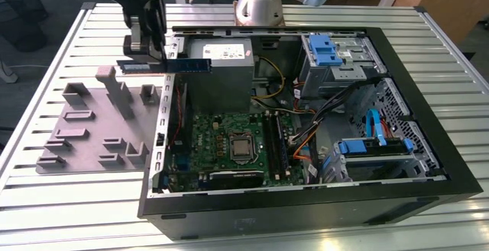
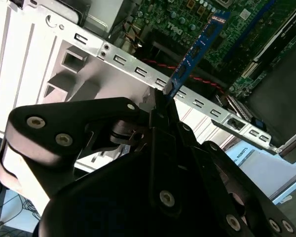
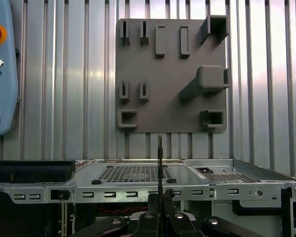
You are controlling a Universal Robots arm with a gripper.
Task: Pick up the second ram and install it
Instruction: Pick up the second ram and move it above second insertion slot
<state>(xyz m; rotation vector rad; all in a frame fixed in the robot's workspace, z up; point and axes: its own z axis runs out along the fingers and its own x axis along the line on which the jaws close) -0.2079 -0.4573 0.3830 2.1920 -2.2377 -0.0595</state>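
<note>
- Pinching the ram near its middle, my gripper has its fingers pressed onto the board. It holds the ram level in the air over the case wall, beside the power supply.
- Hazard 1: most of the ram overhangs the pinch, so I judge any contact could pivot it or make it slip.
- Hazard 2: the wall's metal edge lies under the ram, and a low pass could clip it.
- Hazard 3: the slots on the motherboard are well apart from the ram, with cables close by. A tilted ram could miss or snag.
- Print: there is a white label on the power supply, and lettering on the motherboard and on the pendant beside the grey plate. I leave it all unread.
</note>
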